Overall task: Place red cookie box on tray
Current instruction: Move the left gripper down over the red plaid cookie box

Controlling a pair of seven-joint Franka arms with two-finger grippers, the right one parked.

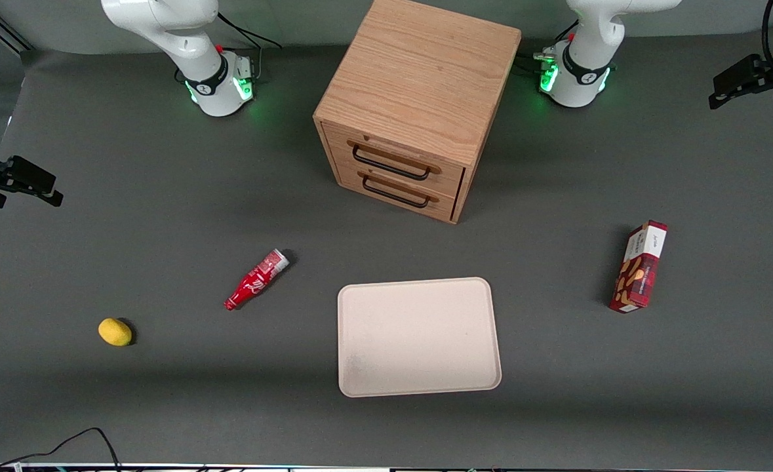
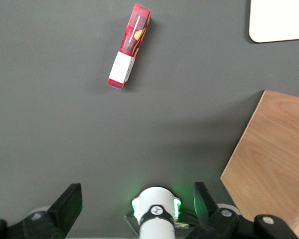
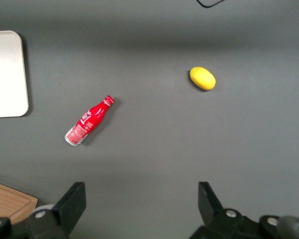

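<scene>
while the red cookie box [image 1: 639,267] lies untouched on the grey table [image 1: 163,216], toward the working arm's end and well apart from the tray [image 1: 417,336], the task looks to be at its very first step: the reach has not begun. the left arm's gripper [image 2: 138,205] hangs high above the table near its own base [image 2: 156,211], its two fingers [image 2: 66,204] spread wide and holding nothing.

the next move, as i judge it, calls for carrying the gripper out over the box, turning the wrist so the jaws close across the narrow width, then descending. after the lift comes a sideways carry to the tray, which sits in front of the wooden drawer cabinet [image 1: 411,105] and nearer the front camera.

the box rests flat on a broad face. in the front view its long axis runs nearly toward and away from that camera, tilted slightly, with the white end panel at the end farther from the camera and the plaid end nearer. a red soda bottle [image 1: 256,279] and a lemon [image 1: 115,332] lie toward the parked arm's end, clear of the likely path.
</scene>
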